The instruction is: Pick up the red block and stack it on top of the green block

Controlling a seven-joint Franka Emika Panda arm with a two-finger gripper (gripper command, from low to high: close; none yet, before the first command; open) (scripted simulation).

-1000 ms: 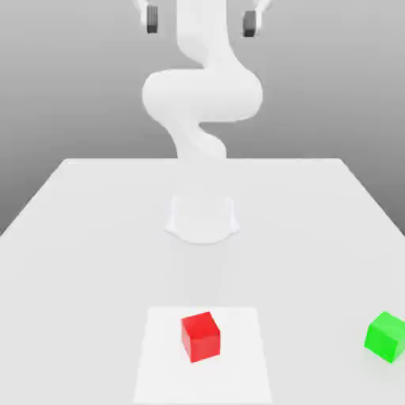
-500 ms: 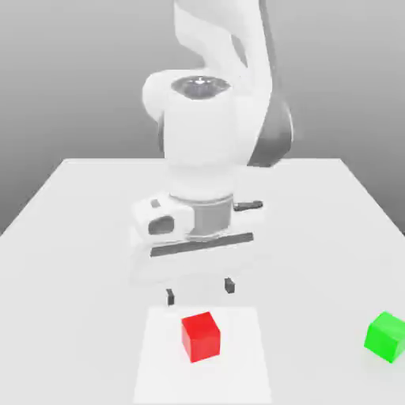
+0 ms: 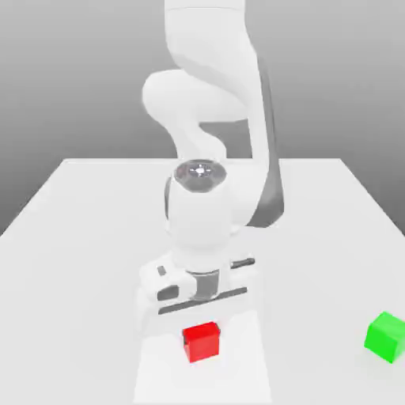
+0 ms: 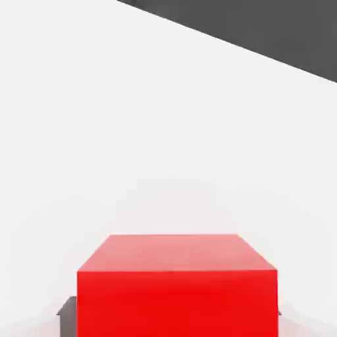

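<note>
Low in the frame's center, I see the fingers (image 3: 202, 332) closed against the red block (image 3: 201, 342) on the tabletop (image 3: 79, 237); the green block (image 3: 386, 336) sits lower right.

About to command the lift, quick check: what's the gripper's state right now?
Gripper: down over the red block, fingers at its sides; whether they have fully clamped it cannot be told.

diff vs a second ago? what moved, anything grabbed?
The arm swung down from high above the table until the gripper sits right over the red block, dark fingers flanking it in the hand view. A firm grip isn't confirmed. The red block and the green block stayed where they were.
</note>
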